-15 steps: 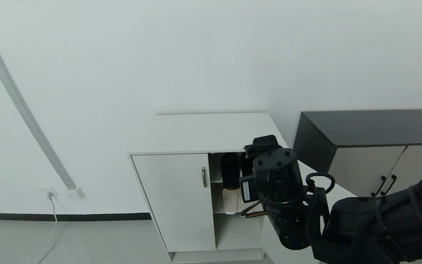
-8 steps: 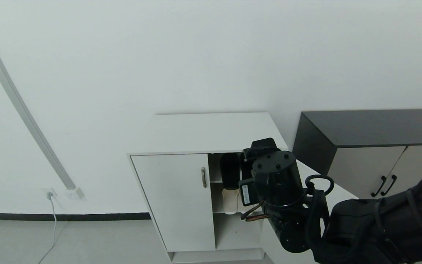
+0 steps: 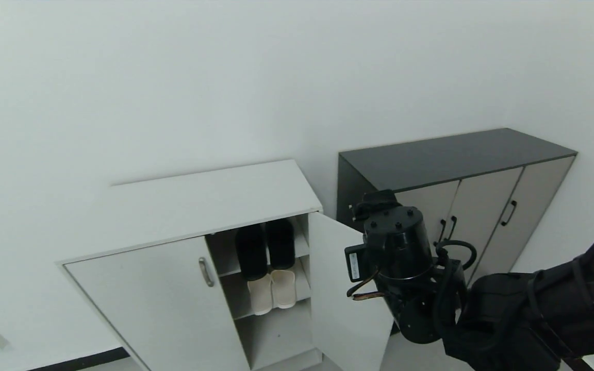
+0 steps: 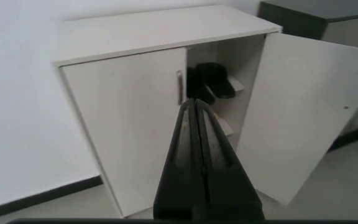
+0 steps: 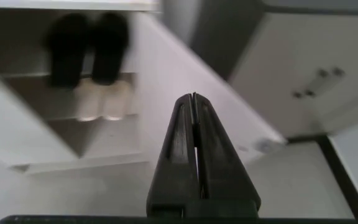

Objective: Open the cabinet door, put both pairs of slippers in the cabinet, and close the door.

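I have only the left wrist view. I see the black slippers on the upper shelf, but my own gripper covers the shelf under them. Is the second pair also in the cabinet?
Observer: Yes. The light slippers lie side by side on the shelf just under the black slippers.
Operator: And the right gripper, does it hold something?
Observer: No. The right gripper is shut and empty, and it points toward the open door.

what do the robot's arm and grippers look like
All black. The right arm has a cylindrical wrist housing with bolts on its cap, a white label, a looped black cable and a coppery wire. The left gripper and right gripper have long, flat, tapering fingers.
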Motion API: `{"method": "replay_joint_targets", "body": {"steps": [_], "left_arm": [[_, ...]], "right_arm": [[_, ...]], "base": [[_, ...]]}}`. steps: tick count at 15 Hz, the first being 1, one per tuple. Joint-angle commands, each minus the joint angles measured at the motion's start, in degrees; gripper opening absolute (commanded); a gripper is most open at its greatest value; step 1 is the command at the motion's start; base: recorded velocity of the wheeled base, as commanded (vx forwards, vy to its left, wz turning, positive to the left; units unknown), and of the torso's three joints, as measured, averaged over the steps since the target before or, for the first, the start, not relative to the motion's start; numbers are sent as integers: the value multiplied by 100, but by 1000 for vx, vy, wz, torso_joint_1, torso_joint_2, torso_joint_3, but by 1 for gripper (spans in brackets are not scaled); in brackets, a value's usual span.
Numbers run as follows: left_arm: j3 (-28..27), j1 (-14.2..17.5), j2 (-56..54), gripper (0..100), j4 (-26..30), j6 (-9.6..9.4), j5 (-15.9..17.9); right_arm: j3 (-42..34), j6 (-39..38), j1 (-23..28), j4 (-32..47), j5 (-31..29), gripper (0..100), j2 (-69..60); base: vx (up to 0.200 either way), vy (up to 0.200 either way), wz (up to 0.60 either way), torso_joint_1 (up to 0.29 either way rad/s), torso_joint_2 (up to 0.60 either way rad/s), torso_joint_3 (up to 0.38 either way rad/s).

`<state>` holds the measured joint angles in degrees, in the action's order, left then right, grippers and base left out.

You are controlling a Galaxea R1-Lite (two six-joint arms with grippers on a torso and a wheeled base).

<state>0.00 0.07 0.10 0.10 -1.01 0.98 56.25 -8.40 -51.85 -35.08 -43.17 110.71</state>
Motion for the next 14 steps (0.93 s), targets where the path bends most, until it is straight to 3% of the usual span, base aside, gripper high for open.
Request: {"method": "replay_joint_targets", "body": {"steps": [1, 5, 11, 14], "left_arm": [[0, 1, -1, 0, -1, -4, -1], [0, 1, -1, 0, -1, 5, -18], [0, 1, -1, 0, -1, 5, -1], [0, 1, -1, 0, -1, 5, -1]], "right_arm": [[9, 5, 122, -25, 10, 0, 38], [-9, -13, 518, -350, 625, 0, 55], [27, -21, 764, -350, 731, 0, 135], [79, -21, 940, -350, 827, 0, 222]], "base": [[0, 0, 0, 0, 0, 0], [0, 0, 0, 0, 0, 0], [-200, 0, 0, 5, 6, 2], [0, 0, 0, 0, 0, 0]]}}
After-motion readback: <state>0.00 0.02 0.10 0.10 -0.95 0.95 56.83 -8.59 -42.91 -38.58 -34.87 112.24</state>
